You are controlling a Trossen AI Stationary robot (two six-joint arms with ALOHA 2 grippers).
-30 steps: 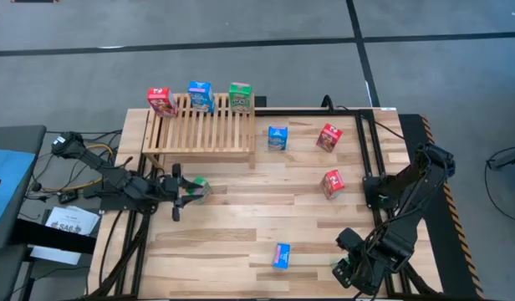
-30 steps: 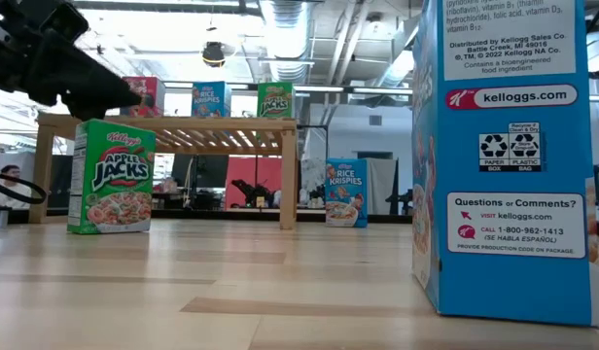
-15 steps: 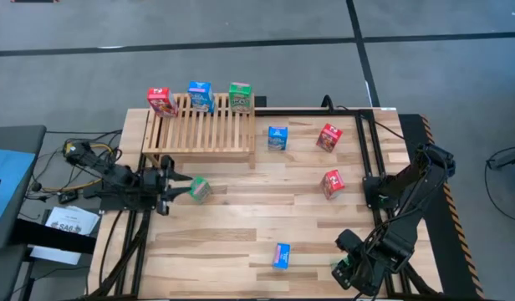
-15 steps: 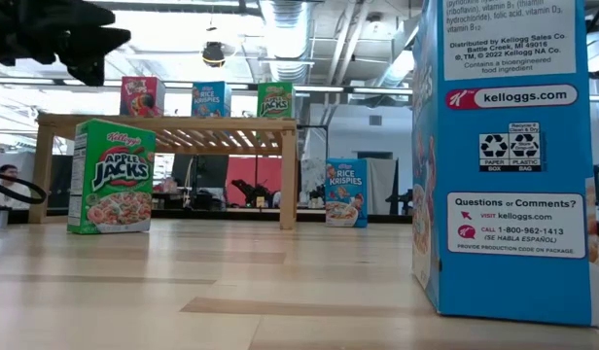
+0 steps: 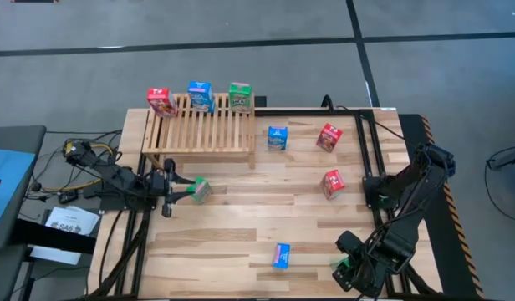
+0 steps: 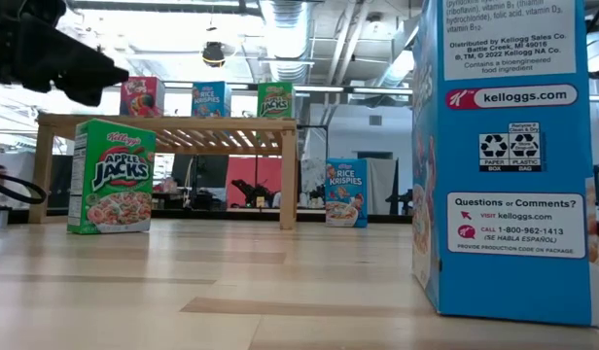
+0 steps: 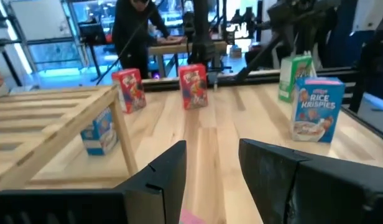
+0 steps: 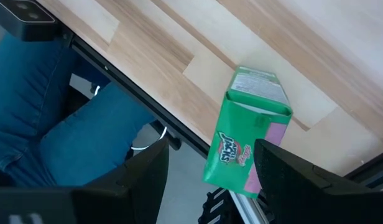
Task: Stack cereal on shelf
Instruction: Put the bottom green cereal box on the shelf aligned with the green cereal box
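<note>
The wooden slatted shelf (image 5: 199, 127) stands at the table's far left. A red (image 5: 161, 101), a blue (image 5: 200, 96) and a green cereal box (image 5: 240, 96) stand along its far edge. Another green box (image 5: 200, 190) stands upright on the table in front of it. My left gripper (image 5: 179, 191) hovers just left of that box and higher (image 6: 105, 80), its fingers close together with nothing between them (image 7: 213, 146). My right gripper (image 5: 349, 267), at the near right, is part open above a third green box (image 8: 244, 146). My right gripper holds nothing between its two fingers, coming steeply from above. The box's top faces up toward the gripper. The box stands on the table, by its near edge.
Loose boxes stand on the table: blue (image 5: 277, 138), red (image 5: 328, 137), red (image 5: 332, 183) and blue (image 5: 281, 255), which fills the low view's right (image 6: 504, 156). A person's legs in jeans (image 8: 55, 130) are beyond the near edge. Another person stands behind the table (image 7: 135, 37).
My left gripper has drawn back from the top of the green box in front of the shelf, toward the table's left edge and a little upward. The box stays upright where it was.
</note>
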